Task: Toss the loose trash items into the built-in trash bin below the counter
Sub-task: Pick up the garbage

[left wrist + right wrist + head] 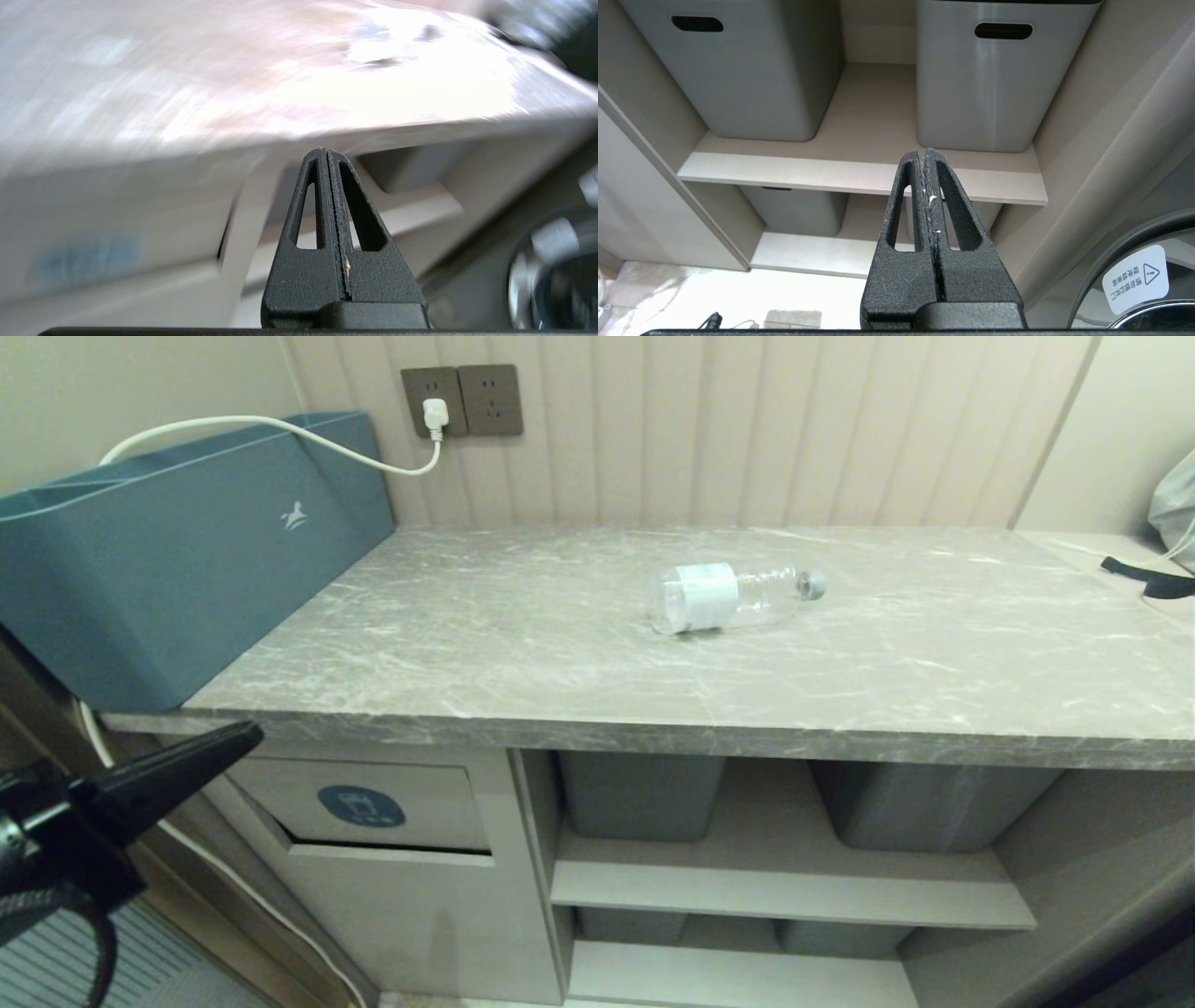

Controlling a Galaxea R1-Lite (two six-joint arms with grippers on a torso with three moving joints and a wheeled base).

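Observation:
One clear plastic bottle [728,596] with a grey cap and a plain white label lies on its side in the middle of the grey marble counter [560,653]. Below the counter's left end is the built-in trash bin [373,807], a beige flap with a round blue sticker, tilted slightly inward. My left gripper [250,735] is shut and empty, at the lower left, just left of the flap and below the counter edge; the left wrist view shows it too [325,151], with a blurred scene behind. My right gripper [923,151] is shut and empty, parked low facing the shelves.
A large blue-teal box [177,551] stands on the counter's left end, with a white cable [280,429] running to a wall socket. Grey plastic tubs [644,793] [752,70] sit on the shelves right of the bin. A black strap [1153,579] lies at the far right.

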